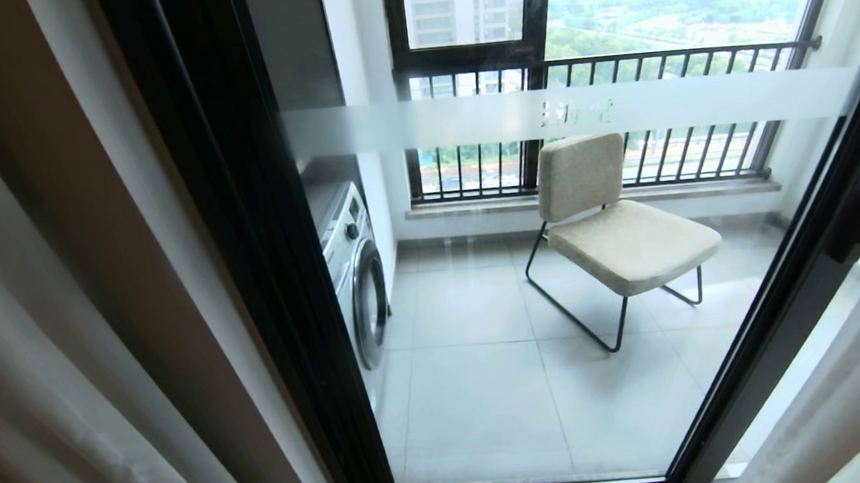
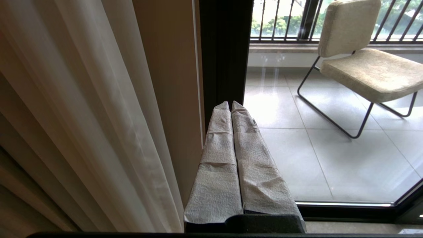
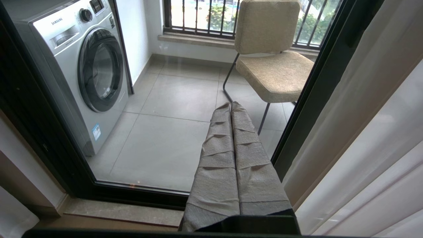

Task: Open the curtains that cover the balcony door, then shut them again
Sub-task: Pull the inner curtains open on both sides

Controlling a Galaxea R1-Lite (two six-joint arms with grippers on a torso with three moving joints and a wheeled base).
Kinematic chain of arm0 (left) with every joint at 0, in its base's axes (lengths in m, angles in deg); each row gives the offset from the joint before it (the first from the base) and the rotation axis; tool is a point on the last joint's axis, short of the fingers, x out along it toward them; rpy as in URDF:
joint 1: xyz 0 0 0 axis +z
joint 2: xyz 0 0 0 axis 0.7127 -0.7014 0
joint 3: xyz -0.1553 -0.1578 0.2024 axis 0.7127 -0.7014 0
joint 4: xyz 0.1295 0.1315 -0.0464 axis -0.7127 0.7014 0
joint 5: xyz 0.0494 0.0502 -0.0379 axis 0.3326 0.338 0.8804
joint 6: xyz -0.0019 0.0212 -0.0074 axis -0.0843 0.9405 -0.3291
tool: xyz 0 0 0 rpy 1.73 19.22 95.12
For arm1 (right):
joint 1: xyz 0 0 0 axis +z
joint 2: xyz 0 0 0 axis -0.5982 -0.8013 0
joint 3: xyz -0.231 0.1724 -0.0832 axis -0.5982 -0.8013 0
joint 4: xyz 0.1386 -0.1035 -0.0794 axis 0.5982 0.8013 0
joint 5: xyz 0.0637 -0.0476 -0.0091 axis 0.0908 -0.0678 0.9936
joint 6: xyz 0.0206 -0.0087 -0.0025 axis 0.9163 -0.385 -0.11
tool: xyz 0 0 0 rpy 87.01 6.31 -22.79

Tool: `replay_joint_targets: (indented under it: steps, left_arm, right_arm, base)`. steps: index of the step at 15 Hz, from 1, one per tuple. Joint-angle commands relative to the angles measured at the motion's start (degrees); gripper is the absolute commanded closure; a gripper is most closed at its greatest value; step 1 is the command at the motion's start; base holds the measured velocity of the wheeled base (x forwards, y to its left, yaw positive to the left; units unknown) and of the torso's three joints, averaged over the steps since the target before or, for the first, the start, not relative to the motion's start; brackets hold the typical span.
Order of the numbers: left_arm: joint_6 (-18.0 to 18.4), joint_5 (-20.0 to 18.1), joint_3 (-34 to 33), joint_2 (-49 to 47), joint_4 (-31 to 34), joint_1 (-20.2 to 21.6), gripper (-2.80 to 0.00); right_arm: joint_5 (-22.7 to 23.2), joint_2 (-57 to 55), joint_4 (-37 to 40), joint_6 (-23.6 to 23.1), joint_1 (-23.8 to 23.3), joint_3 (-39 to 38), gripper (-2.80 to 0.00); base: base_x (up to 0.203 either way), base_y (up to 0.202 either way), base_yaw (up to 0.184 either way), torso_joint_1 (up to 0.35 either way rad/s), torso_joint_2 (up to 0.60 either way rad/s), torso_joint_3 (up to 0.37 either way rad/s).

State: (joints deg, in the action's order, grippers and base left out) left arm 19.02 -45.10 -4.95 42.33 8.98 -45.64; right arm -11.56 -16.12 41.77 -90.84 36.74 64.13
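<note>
Head view: curtains (image 1: 62,339) already bunched at 9 o'clock, white sheer (image 1: 856,392) at 4, balcony door (image 1: 556,278) glass bare between. No arms in shot.

Left wrist view: left gripper (image 2: 230,105) clenched, empty, beige drape (image 2: 76,109) at 9. Soft, heavy-ish, slippery folds; you'd pinch leading edge.

Right wrist view: right gripper (image 3: 231,105) clenched, empty, sheer at 3. Light, snaggy.

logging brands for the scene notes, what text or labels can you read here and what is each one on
"SAMSUNG": on the top front panel of the washing machine.
Small white lettering on the frosted band of the balcony door: too blurred to read.
Blue sticker low on the washer's front: too small to read.
</note>
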Motion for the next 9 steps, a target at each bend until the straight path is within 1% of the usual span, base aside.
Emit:
replay_joint_targets:
  steps: [1,9]
  left_arm:
    - [0.0,0.03,0.0,0.02,-0.06,0.01,0.0]
    - [0.09,0.03,0.0,0.02,0.03,0.01,0.0]
  right_arm:
    - [-0.02,0.02,0.0,-0.05,0.0,-0.02,0.0]
    - [0.06,0.02,0.0,-0.05,0.0,0.06,0.0]
  base:
    - [0.0,0.0,0.0,0.0,0.0,0.0]
    - [0.0,0.0,0.0,0.0,0.0,0.0]
